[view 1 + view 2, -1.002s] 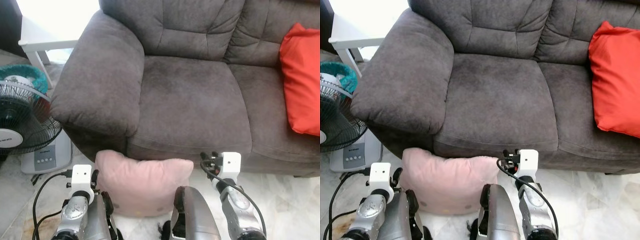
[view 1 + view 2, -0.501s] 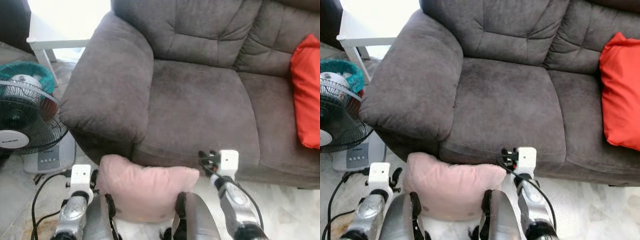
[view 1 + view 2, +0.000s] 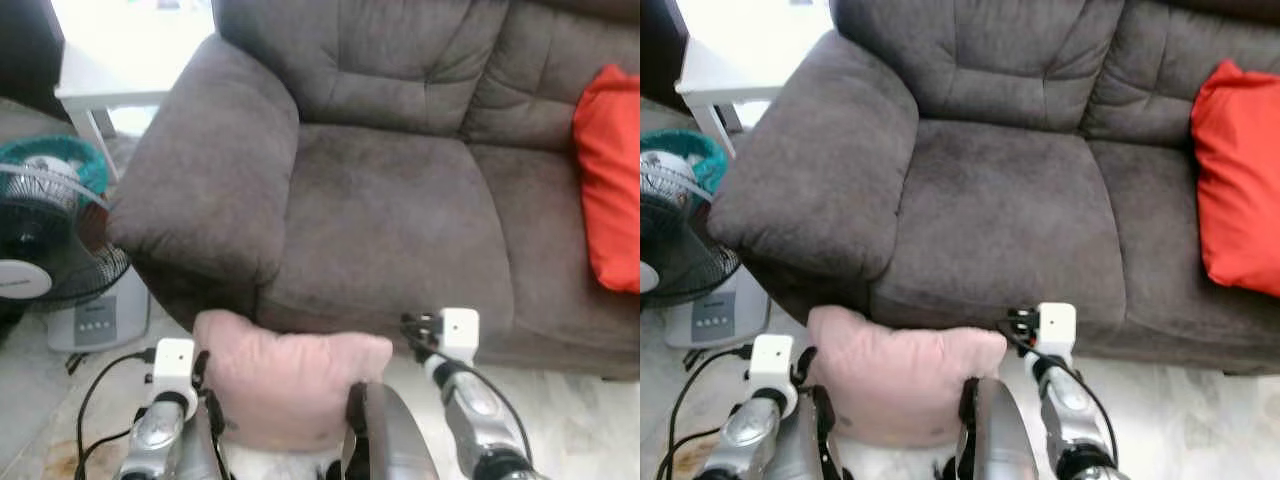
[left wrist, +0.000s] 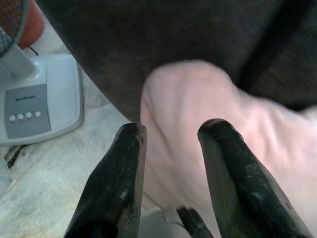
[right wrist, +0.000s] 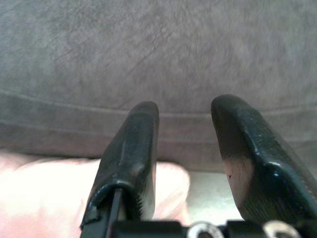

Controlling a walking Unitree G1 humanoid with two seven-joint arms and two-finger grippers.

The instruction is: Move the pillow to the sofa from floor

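Pink pillow (image 3: 285,385) sits pressed between both arms at sofa (image 3: 390,215) front edge. Left tool (image 4: 171,148) spread against pillow; right tool (image 5: 185,148) spread, empty.

The sofa (image 3: 390,200) is showing a dark grey-brown plush fabric. A pale pink pillow (image 3: 285,375) is sitting against the sofa's front edge, plain with no pattern. A bright red cushion (image 3: 608,180) is lying on the sofa's right seat. Beside the sofa's left armrest, a fan (image 3: 50,270) is displaying a black grille on a white base, with a teal basket (image 3: 50,160) behind it. The floor (image 3: 590,420) is showing pale marbled tile.
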